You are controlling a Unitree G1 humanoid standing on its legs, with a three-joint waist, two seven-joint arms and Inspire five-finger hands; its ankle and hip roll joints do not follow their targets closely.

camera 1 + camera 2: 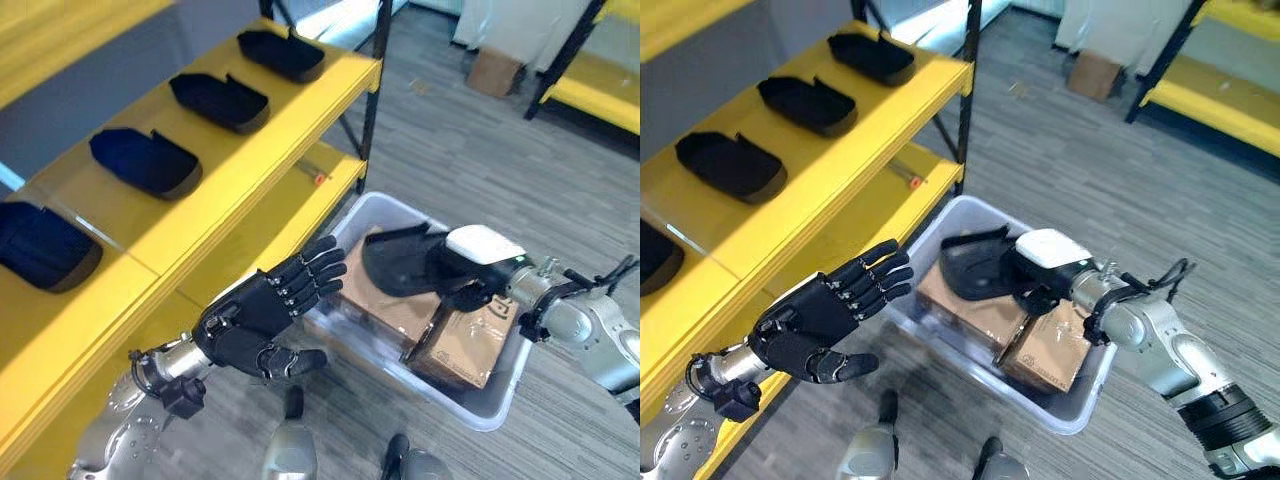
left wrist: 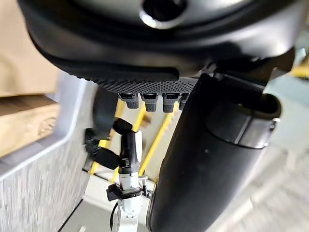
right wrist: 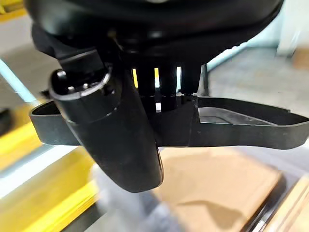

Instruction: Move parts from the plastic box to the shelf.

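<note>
Fingers of the left hand [image 1: 262,318] straight and spread, palm turned up, thumb poking out toward 4 o'clock, hanging just beside the near wall of the plastic box [image 1: 497,408]. Right hand [image 1: 470,272] reaching in from 3 o'clock, thumb and fingers pinched on the rim of a black part [image 1: 398,259], white cover on top. Part lifted above the cardboard boxes [image 1: 462,345] inside the plastic box, long side running from 9 o'clock to 3 o'clock, open hollow facing up. Right end of the part hidden under the hand. Four more black parts [image 1: 223,100] lying in a row on the yellow shelf [image 1: 240,175], up at 10 o'clock, the nearest one cut off by the edge. Brown box [image 1: 497,70] far away on the floor at 1 o'clock, hard to make out.
</note>
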